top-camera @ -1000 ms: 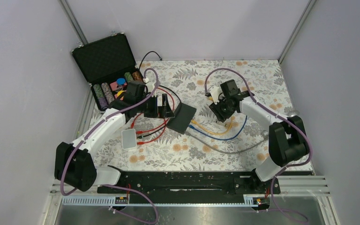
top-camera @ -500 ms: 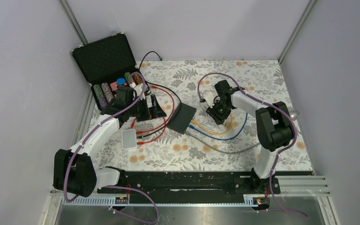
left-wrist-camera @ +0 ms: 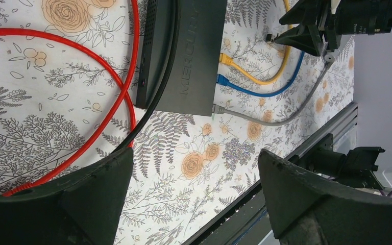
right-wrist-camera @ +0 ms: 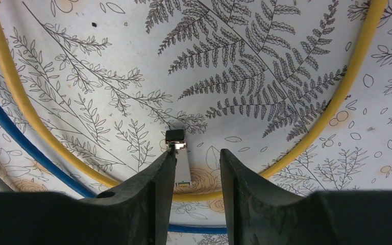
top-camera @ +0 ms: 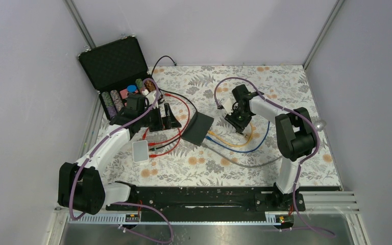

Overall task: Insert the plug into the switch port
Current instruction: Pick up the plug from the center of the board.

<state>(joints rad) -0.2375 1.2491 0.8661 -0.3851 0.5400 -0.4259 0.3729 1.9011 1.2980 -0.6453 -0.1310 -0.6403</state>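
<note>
The black switch [top-camera: 198,127] lies flat mid-table, and the left wrist view [left-wrist-camera: 184,56] shows yellow, blue and grey cables plugged into its edge. The plug [right-wrist-camera: 180,161] is a small silver module with a black end, lying on the floral cloth. My right gripper [right-wrist-camera: 196,153] is open and straddles it; the plug rests against the left finger [right-wrist-camera: 163,173], with a gap to the other finger. From above, that gripper [top-camera: 239,122] is right of the switch and hides all but the end of the plug. My left gripper [top-camera: 169,116] is open and empty, left of the switch.
An open black case [top-camera: 117,71] of poker chips stands at the back left. Red cables [top-camera: 168,143] and a black cable loop left of the switch. A yellow cable [right-wrist-camera: 10,92] and a blue one [right-wrist-camera: 10,132] curve round the plug. A small white box [top-camera: 140,150] lies front left.
My left gripper has drawn back left, away from the switch. My right gripper has shifted slightly left and lower over the plug, and the right arm has folded in.
</note>
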